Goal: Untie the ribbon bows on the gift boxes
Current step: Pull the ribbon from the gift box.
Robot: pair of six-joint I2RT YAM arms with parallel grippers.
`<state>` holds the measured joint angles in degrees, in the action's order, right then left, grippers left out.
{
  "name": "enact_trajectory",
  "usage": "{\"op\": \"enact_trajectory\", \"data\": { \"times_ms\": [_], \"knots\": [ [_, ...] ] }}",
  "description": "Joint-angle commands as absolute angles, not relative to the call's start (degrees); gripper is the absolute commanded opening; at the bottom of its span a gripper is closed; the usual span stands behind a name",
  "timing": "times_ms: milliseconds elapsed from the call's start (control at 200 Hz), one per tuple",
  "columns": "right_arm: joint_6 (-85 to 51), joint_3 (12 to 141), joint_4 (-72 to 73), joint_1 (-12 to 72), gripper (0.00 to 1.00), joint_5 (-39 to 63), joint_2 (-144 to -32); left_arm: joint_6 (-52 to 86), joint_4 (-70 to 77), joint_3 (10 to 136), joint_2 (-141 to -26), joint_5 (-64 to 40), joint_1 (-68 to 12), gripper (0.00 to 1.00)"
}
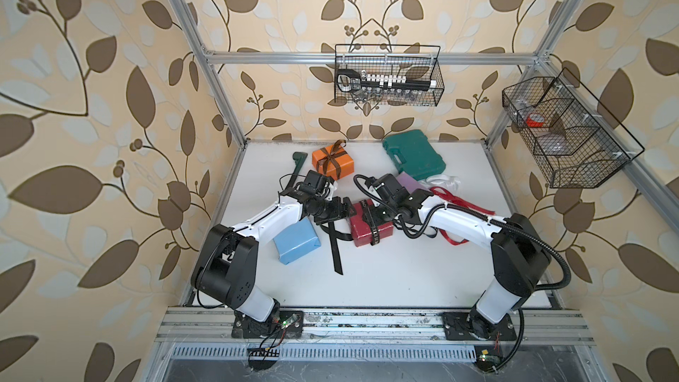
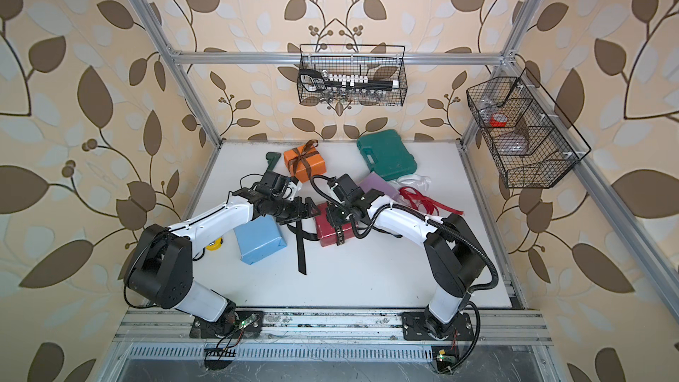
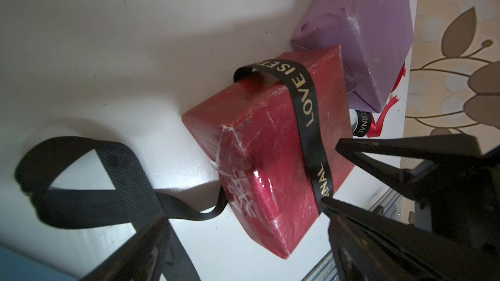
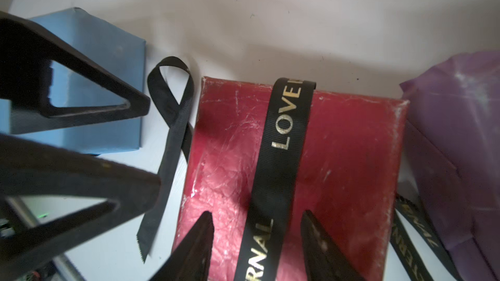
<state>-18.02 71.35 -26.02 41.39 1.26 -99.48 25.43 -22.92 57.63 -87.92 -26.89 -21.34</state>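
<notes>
A: Locating the lettered black ribbon [image 4: 284, 131]?
B: Lying across the dark red box [image 1: 371, 231], running unpinched between the spread fingers of the right gripper [image 4: 257, 213]; trailing left beneath the wide-parted left gripper [image 3: 243, 209].
A: Checking margins?
B: Sitting just beside the lilac box [image 1: 413, 182] rightward and the light blue box [image 1: 295, 244] leftward; leaving bare table [image 1: 404, 281] nearside.
A: Inspecting baskets?
B: Holding sockets [image 1: 385, 79] in the far basket [image 1: 439, 82], red tape [image 1: 534, 119] in the right basket [image 1: 573, 174].

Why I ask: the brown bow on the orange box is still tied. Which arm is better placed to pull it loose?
Left, probably. The left gripper is open and sits nearer the orange box and its brown bow. The right gripper, open astride the lettered ribbon on the dark red box, is farther.
</notes>
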Motion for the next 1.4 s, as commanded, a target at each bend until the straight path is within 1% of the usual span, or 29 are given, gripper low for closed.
{"op": "enact_trajectory", "data": {
  "times_ms": [0,185,220,320,385,435,505,585,625,670,750,805,935,1015,1185,1395],
  "knots": [
    [-15.3,73.9,-31.1,42.8,0.54,-6.0,-102.3,23.6,-24.3,58.0,-88.9,-26.8,-20.8,0.94],
    [-15.0,74.6,-32.3,44.9,0.54,-9.3,-104.4,24.3,-22.7,56.1,-89.5,-26.5,-20.8,0.93],
    [-15.0,74.7,-32.7,44.9,0.53,-9.8,-104.9,24.6,-22.3,55.7,-89.5,-26.5,-20.8,0.93],
    [-15.0,74.7,-33.6,45.0,0.41,-10.3,-106.1,24.8,-22.0,55.4,-89.8,-26.9,-20.8,0.93],
    [-15.2,74.4,-33.9,45.1,0.3,-10.1,-106.9,24.8,-22.0,55.3,-89.8,-27.0,-20.8,0.93],
    [-15.3,74.2,-33.8,45.0,0.25,-9.6,-107.3,24.8,-21.9,55.2,-89.7,-27.0,-20.8,0.92],
    [-15.9,73.6,-33.3,44.8,0.14,-8.5,-107.7,24.8,-21.8,55.3,-89.6,-27.1,-20.9,0.93],
    [-16.5,73.1,-32.4,44.4,0.06,-6.1,-107.8,24.8,-21.8,55.3,-89.6,-27.1,-20.8,0.92],
    [-16.9,72.8,-31.8,44.0,0.0,-4.5,-107.8,24.8,-21.7,55.2,-89.9,-27.3,-20.8,0.92],
    [-17.3,72.7,-31.3,43.4,0.0,-2.5,-107.5,24.9,-21.5,55.1,-90.1,-27.5,-20.9,0.92],
    [-18.3,71.9,-29.3,41.7,0.0,4.1,-106.3,25.5,-20.7,54.9,-90.8,-28.1,-20.9,0.92],
    [-19.3,70.9,-26.9,39.9,0.0,10.6,-105.0,25.9,-20.2,55.0,-91.4,-28.5,-21.0,0.91],
    [-24.1,67.2,-18.5,34.7,0.0,30.0,-102.2,26.8,-19.2,56.0,-93.0,-29.2,-22.0,0.91],
    [-27.2,65.6,-13.8,32.9,0.0,38.6,-101.6,26.8,-19.2,57.3,-94.3,-29.0,-23.1,0.91],
    [-31.8,64.6,-7.6,31.3,0.0,47.0,-99.4,27.4,-18.5,59.2,-96.6,-29.2,-24.5,0.91],
    [-35.2,64.9,-3.7,29.1,0.0,50.4,-94.9,27.9,-18.4,59.6,-96.3,-29.3,-24.6,0.91]
  ]
}}
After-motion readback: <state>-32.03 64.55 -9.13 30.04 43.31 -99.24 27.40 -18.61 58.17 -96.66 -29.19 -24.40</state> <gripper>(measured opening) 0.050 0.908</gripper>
